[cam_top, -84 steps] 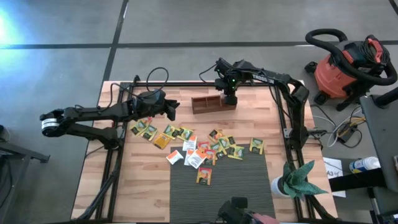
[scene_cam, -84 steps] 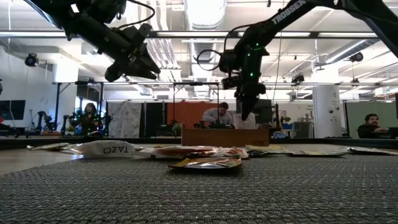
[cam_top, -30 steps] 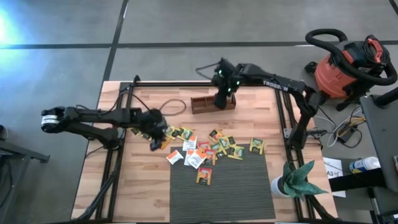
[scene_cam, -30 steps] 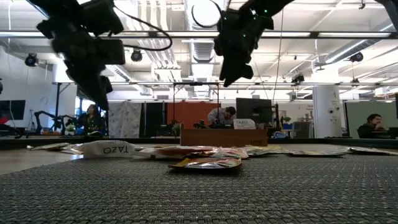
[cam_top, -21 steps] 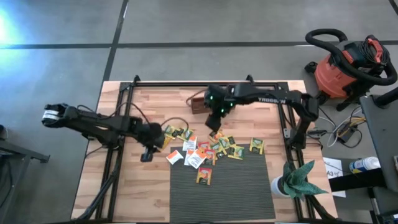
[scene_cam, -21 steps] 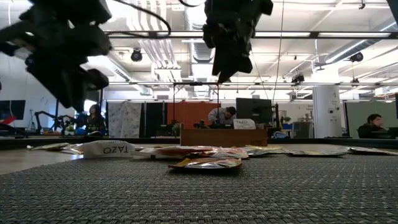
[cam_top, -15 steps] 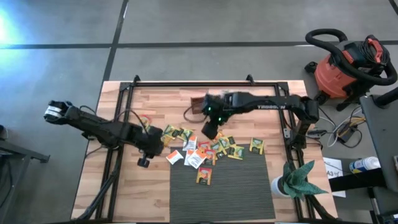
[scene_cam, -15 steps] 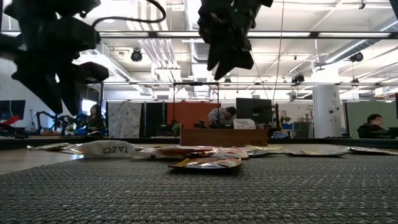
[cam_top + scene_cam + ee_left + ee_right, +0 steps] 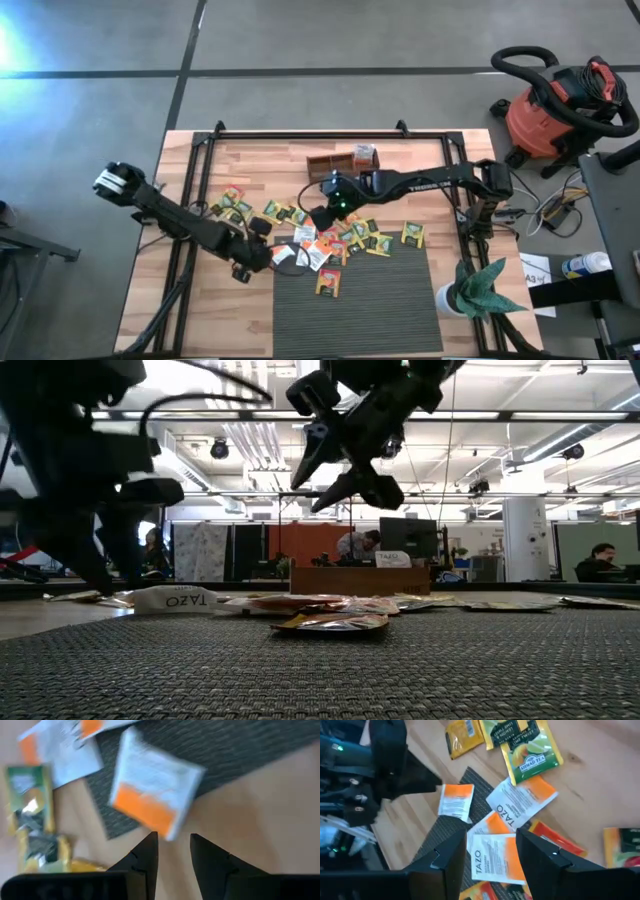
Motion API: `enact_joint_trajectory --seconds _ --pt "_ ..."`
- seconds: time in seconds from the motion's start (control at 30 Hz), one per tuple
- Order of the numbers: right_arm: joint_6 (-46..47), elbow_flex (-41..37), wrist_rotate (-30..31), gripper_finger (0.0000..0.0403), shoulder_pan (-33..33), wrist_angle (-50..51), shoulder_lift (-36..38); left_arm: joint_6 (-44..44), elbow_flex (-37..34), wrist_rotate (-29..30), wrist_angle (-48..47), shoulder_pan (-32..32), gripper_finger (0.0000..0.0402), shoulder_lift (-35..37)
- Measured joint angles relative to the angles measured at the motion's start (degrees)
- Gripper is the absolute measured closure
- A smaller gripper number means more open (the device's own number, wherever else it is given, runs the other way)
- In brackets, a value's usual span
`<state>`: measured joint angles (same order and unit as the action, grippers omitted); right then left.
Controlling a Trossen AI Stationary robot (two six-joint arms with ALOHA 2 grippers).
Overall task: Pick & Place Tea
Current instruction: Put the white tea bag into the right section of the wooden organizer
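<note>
Several tea sachets, yellow-green, orange and white, lie flat and scattered across the middle of the table. My left gripper is open. It slants down just short of a white-and-orange sachet that lies on the corner of the dark mat. My right gripper is also open. It hovers over the left part of the pile, above white-and-orange TAZO sachets. Neither gripper has anything between its fingers.
The brown wooden tray stands at the far middle with a white tea sachet in its right end. A dark ribbed mat covers the near middle and several sachets lie on it. A potted plant stands near right.
My left gripper has swung toward the table's near edge and has sunk, rolling as it went. It has ended at the white-and-orange sachet by the mat's corner. My right gripper has left the tray, come toward the near left, and risen slightly over the pile while rolling.
</note>
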<state>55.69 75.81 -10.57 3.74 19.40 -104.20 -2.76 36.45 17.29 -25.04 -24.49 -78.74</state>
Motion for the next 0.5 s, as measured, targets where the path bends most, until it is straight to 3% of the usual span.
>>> enact_joint_trajectory --seconds 0.2,0.5 --pt "6.4 -6.9 -0.3 0.0234 -1.7 -9.4 0.1 4.6 0.0 3.1 1.7 0.0 0.0294 -3.1" --pt "13.3 -11.8 -0.4 0.0234 -3.2 -16.2 0.1 8.3 0.0 -2.2 4.1 -0.1 0.0294 -2.8"
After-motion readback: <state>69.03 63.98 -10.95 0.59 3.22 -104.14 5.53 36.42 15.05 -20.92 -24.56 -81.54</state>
